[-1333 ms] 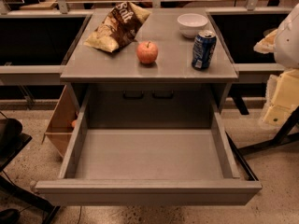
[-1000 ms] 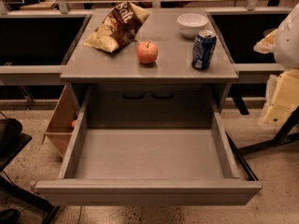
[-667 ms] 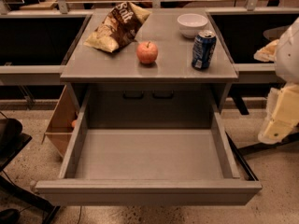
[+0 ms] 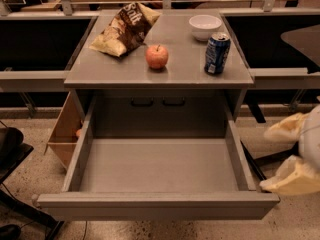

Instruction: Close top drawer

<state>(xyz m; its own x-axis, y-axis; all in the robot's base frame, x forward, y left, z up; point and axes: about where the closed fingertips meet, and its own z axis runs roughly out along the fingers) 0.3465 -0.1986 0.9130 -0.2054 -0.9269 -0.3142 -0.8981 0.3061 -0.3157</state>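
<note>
While the top drawer [image 4: 157,171] gapes open, the gripper [image 4: 291,154] hangs right of it — fingers apart, empty.

One gripper [image 4: 270,156] at the right edge, its two fingers spread apart. Left of it, one open top drawer [image 4: 155,207]. Further left and beyond it, on one cabinet top [image 4: 112,70]: one chip bag [image 4: 125,29], one apple [image 4: 157,56], one soda can [image 4: 217,53], one white bowl [image 4: 205,26]. Beneath the top, two dark handles [image 4: 142,103].
</note>
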